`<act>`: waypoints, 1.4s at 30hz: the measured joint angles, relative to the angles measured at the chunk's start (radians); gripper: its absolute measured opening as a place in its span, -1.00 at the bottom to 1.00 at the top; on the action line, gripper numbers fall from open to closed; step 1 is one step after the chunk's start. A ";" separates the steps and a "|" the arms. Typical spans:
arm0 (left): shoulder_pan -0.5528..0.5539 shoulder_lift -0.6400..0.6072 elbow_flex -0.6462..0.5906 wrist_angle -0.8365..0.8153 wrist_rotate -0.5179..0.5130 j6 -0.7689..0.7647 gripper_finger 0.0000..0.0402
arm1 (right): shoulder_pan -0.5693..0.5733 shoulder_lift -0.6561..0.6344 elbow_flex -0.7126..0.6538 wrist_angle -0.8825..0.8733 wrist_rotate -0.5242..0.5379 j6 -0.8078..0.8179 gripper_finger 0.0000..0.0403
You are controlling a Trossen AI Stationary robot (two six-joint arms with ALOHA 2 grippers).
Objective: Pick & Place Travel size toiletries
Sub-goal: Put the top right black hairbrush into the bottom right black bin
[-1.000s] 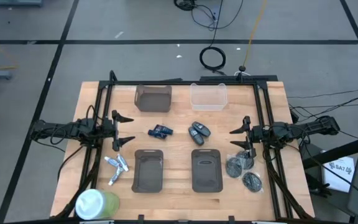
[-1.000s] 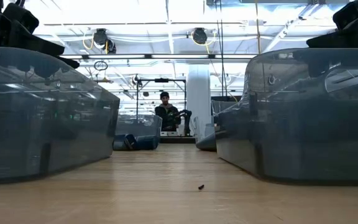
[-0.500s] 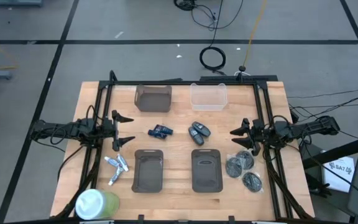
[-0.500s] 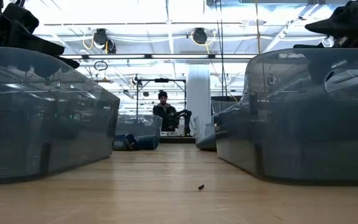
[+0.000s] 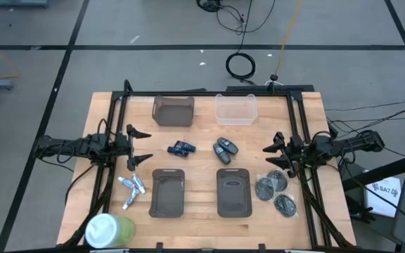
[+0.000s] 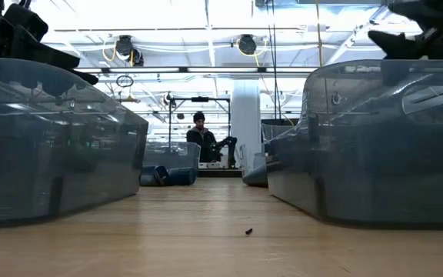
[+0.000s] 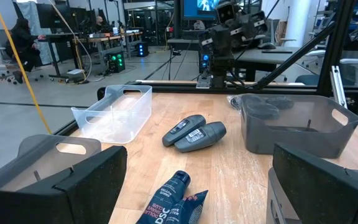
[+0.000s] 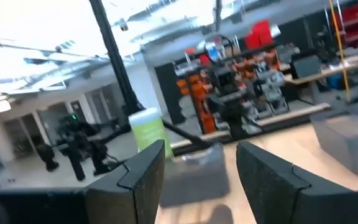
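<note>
The travel size toiletries (image 5: 131, 190), small white-and-silver tubes, lie flat on the wooden table near its front left, beside the left dark tray (image 5: 167, 191). A second dark tray (image 5: 233, 191) stands to its right. My left gripper (image 5: 142, 145) hangs open above the table, on the far side of the tubes, fingers level and pointing toward the table's middle; its wrist view (image 7: 196, 158) shows nothing between them. My right gripper (image 5: 270, 157) is open at the table's right, fingers tipped slightly up (image 8: 201, 165), touching nothing.
A dark bin (image 5: 173, 110) and a clear bin (image 5: 235, 108) stand at the back. Blue tubes (image 5: 181, 148) and two dark remote-like things (image 5: 224, 150) lie mid-table. Round dark packets (image 5: 271, 188) lie below my right gripper. A white-lidded jar (image 5: 108, 230) stands front left.
My right gripper has rolled about its own length and tipped its fingers upward, staying at about the same spot over the table's right side. My left gripper and all the things on the table have kept still.
</note>
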 joint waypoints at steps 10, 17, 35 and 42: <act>0.000 0.000 0.000 0.000 0.000 0.000 0.97 | 0.166 0.236 0.272 0.037 -0.024 -0.059 0.24; 0.000 0.000 0.000 0.000 0.000 0.000 0.97 | 0.260 0.533 0.662 -0.604 0.110 0.065 0.26; 0.000 0.000 0.000 0.000 0.000 0.000 0.97 | 0.369 0.981 0.649 -1.337 -0.102 1.152 0.10; 0.000 0.000 0.000 0.000 0.000 0.000 0.97 | 0.374 0.958 0.533 -1.227 -0.100 1.253 0.10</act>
